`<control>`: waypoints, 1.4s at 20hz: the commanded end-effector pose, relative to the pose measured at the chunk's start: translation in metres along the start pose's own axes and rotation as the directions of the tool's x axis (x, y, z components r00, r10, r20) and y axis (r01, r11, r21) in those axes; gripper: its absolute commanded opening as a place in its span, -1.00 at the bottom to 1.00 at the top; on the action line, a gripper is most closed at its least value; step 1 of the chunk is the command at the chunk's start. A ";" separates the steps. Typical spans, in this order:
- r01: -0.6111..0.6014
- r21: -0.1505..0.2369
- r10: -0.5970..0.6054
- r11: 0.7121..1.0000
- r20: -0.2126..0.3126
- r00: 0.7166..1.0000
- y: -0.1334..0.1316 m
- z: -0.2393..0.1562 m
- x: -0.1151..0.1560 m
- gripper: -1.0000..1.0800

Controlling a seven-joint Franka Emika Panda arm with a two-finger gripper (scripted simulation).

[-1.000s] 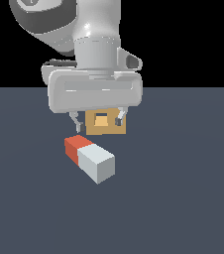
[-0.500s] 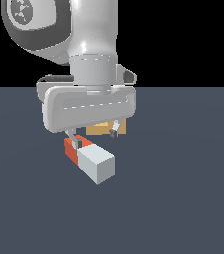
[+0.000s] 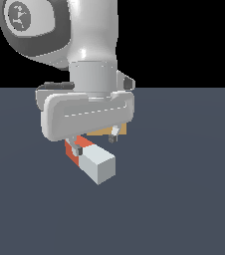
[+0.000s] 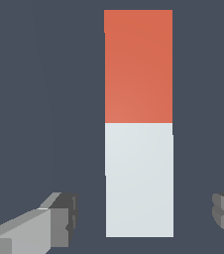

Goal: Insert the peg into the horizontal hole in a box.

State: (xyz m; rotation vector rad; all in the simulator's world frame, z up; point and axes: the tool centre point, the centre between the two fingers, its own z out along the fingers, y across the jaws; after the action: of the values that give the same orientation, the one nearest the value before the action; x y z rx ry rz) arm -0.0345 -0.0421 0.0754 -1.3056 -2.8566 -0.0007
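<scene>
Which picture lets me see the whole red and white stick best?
The wrist view. There the long square peg, half red-orange and half pale grey-white, shows along its full length, lying between the open gripper's fingers. In the exterior view the gripper covers much of the peg's red half.

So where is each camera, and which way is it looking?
Exterior view: sits off the arm, low over the floor, facing the arm head-on; the arm and its pincer fill the middle, above the peg, with the box mostly hidden behind.
Wrist view: rides on the wrist, looking straight down on the peg; only the two open fingertips show, one on each side.
Both views share the peg and the pincer's fingertips.
</scene>
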 end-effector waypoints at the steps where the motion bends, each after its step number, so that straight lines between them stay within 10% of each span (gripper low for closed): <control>1: 0.000 0.000 0.000 1.000 0.000 1.000 0.000 0.000 0.000 0.92; 18: 0.007 0.000 -0.007 1.000 0.001 1.000 0.000 0.051 -0.001 0.92; 19: 0.007 0.000 -0.007 1.000 0.001 1.000 0.000 0.051 -0.001 -1.00; 28: 0.007 0.000 -0.007 1.000 0.001 1.000 0.000 0.051 -0.001 -1.00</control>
State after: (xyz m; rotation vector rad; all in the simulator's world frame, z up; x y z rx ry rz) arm -0.0342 -0.0418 0.0253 -1.2956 -2.8618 -0.0009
